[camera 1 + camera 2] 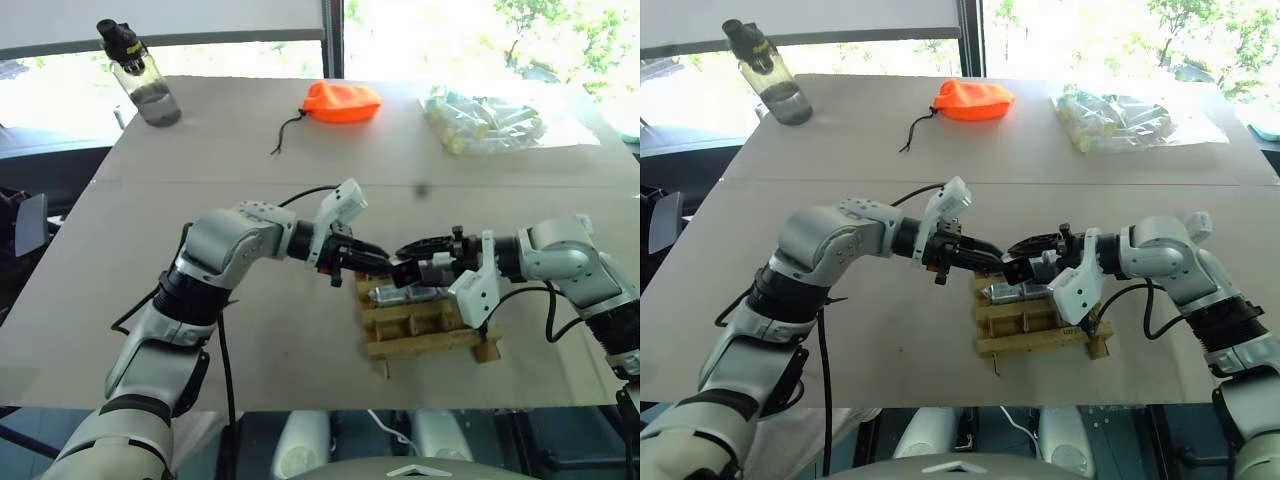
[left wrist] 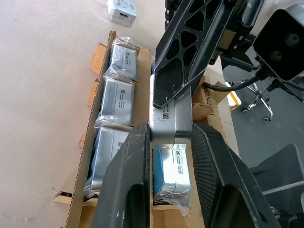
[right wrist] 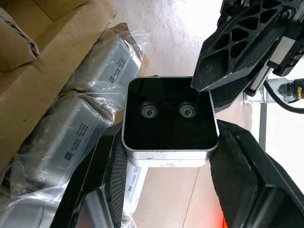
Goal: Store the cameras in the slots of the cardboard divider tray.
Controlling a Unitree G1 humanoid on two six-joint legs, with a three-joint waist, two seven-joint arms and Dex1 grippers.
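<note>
On your far left a water bottle (image 1: 140, 75) stands at the back of the table (image 1: 233, 336), with an orange pouch (image 1: 341, 101) and a clear bag of pale tubes (image 1: 484, 120) further along the back edge. Your left gripper (image 1: 378, 262) reaches rightward and is clamped on one end of a silvery camera (image 2: 170, 111). That camera hangs just above the cardboard tray (image 1: 425, 335), its long axis running from one gripper to the other. Its black face with two lenses (image 3: 167, 118) points toward your right wrist. Your right gripper (image 1: 412, 262) grips the opposite end from the right, fingers (image 3: 237, 156) narrowed on the body. Bagged cameras (image 2: 118, 95) already lie lengthwise in the tray's slots. One small white block (image 2: 122, 10) sits on the table beyond the tray.
</note>
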